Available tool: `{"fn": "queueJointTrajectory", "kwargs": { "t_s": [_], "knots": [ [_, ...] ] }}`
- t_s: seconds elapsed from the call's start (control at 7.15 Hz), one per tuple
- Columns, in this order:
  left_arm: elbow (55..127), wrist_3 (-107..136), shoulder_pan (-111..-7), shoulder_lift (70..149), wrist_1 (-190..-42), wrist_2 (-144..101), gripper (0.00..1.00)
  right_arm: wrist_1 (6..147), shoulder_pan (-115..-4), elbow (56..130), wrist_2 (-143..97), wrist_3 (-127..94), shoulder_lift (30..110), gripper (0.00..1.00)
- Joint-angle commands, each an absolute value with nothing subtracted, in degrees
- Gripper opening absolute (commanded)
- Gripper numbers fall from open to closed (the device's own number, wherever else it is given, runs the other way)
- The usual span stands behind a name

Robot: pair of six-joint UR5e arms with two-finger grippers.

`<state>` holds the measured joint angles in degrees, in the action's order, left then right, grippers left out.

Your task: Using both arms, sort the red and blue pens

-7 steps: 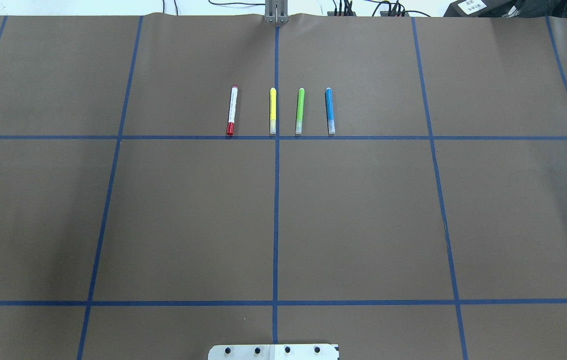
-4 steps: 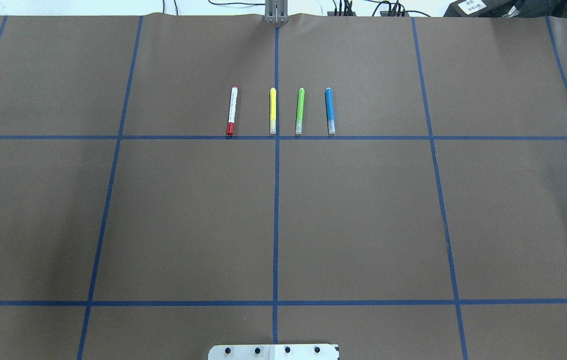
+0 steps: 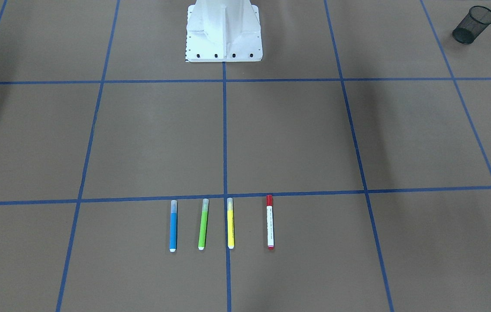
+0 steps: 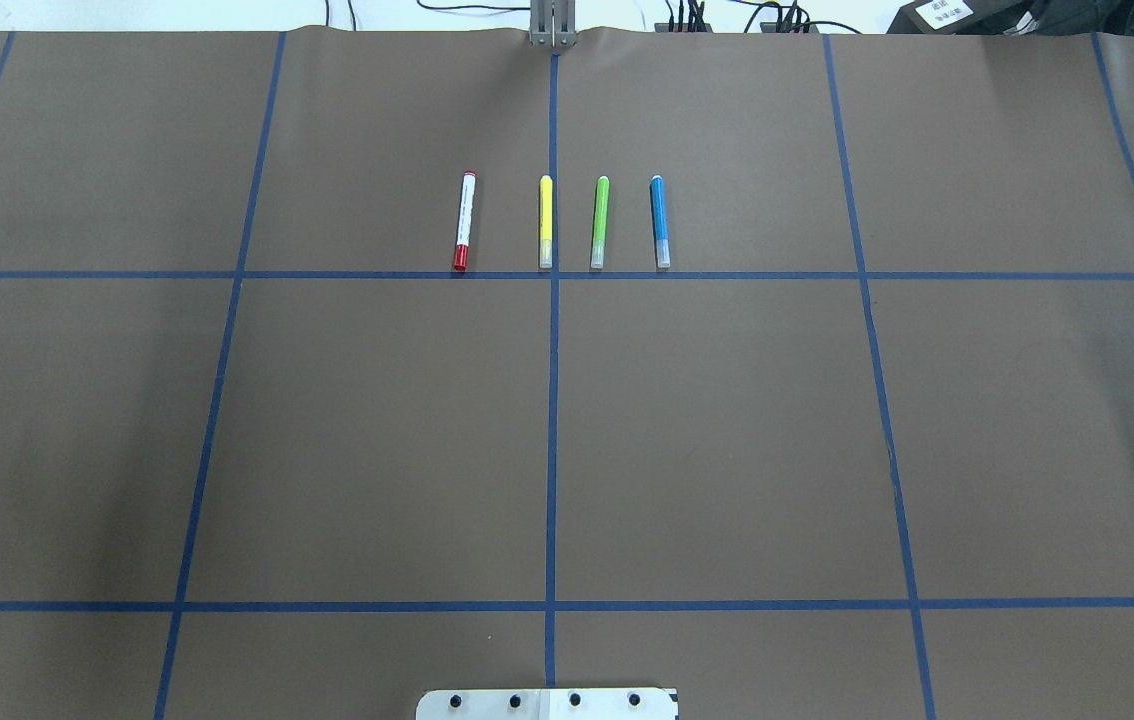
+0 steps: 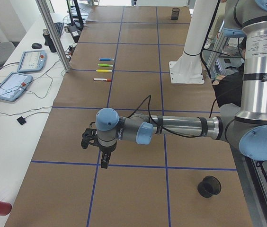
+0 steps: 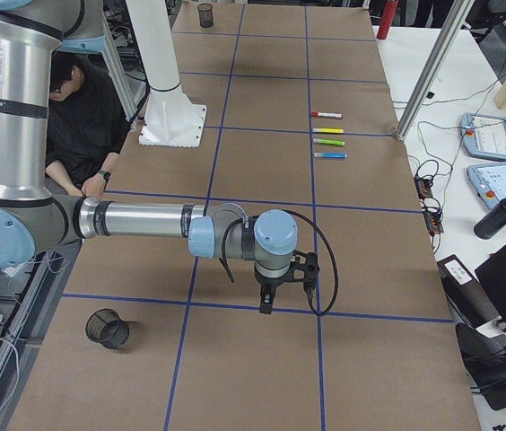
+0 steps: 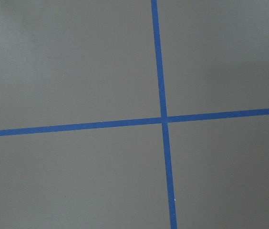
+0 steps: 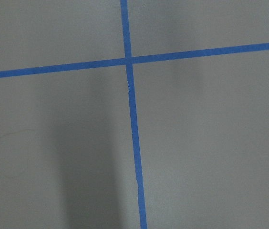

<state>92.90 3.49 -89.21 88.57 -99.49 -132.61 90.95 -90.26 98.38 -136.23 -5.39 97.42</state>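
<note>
- Red pen and blue pen are lying on the table, two markers between them.
- Left gripper and right gripper are hovering well apart from them; released or clenched, I cannot tell.

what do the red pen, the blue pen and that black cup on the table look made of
Red pen: probably plastic, smooth white barrel, solid red cap.
Blue pen: likely plastic too, with a translucent cap.
Black cup: looks like metal wire mesh, judging by its fine gridded wall.
</note>
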Motion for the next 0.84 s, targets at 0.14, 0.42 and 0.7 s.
{"fn": "queueJointTrajectory", "kwargs": {
  "t_s": [0.14, 0.42, 0.7],
  "knots": [
    [92.3, 4.0, -89.2, 88.3, -99.6, -134.2, 1.00, 91.1, -90.2, 99.1, -136.6, -5.4, 96.9, 0.99],
    [92.6, 4.1, -89.2, 90.1, -101.8, -134.3, 1.00, 91.1, -90.2, 100.5, -136.7, -5.7, 95.5, 0.99],
    [92.8, 4.0, -88.9, 90.5, -101.3, -134.8, 1.00, 87.6, -90.1, 99.3, -136.8, -5.1, 96.4, 0.99]
  ]
}}
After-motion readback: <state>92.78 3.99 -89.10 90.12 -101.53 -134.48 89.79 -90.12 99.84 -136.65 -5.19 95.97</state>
